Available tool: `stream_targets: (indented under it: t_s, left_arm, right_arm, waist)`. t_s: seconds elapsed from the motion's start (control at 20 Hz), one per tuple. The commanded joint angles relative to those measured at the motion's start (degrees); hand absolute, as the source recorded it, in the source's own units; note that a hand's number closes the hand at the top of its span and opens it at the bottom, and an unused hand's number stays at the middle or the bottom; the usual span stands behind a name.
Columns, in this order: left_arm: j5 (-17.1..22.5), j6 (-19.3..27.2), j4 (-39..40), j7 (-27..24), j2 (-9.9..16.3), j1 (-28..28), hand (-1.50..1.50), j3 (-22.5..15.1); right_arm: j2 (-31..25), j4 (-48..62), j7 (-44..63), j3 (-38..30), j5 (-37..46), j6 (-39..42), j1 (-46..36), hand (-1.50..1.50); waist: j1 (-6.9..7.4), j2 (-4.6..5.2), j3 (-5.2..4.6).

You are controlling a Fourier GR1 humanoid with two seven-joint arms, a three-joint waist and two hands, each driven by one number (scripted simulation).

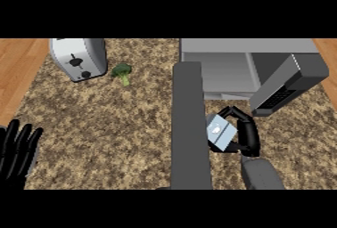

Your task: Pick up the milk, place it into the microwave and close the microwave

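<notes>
The small pale-blue milk carton (219,132) sits in the black right hand (242,133), whose fingers curl round it, just in front of the grey microwave (223,67). The microwave's dark-grey door (289,84) stands swung open on the left. Further off on the speckled brown counter (118,129) lie a green broccoli floret (121,72) and a silver toaster (79,58). The left hand (16,149) rests at the left edge, fingers straight up.

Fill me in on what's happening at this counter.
The robot's right hand is curled round the milk carton, holding it just in front of the open microwave, whose door swings out toward the robot. The milk is not yet inside. The left hand rests open at the left edge. A toaster and broccoli sit further back.
</notes>
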Motion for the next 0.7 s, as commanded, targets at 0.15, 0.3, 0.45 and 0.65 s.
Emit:
stream_targets:
  t_s: [0.15, 0.3, 0.45, 0.65]
  left_arm:
    - [-1.5, -1.2, 1.6, -2.3, -0.4, 0.3, -1.5, 0.3]
    - [0.7, -1.2, 1.9, 0.6, 0.8, -2.6, -1.5, 1.6]
    - [2.1, -1.9, 0.9, 1.5, 1.1, -1.6, -1.5, 1.8]
    - [1.0, -1.4, 3.1, 0.7, 0.9, -5.0, -1.5, 1.7]
  right_arm:
    - [-2.0, 11.9, 8.6, -5.1, 3.2, -8.0, -16.6, 1.5]
    - [-3.8, 22.0, 6.6, -7.9, 3.8, -9.0, -23.0, 1.5]
    - [-5.3, 31.9, 5.4, -9.4, 5.4, -11.3, -29.9, 1.5]
    - [-9.3, 39.5, 5.6, -11.6, 5.9, -12.5, -35.3, 1.5]
  waist:
    - [0.46, 0.15, 0.01]
    - [0.67, 0.33, 0.04]
    - [1.83, 0.7, 0.09]
    - [1.96, 0.96, 0.1]
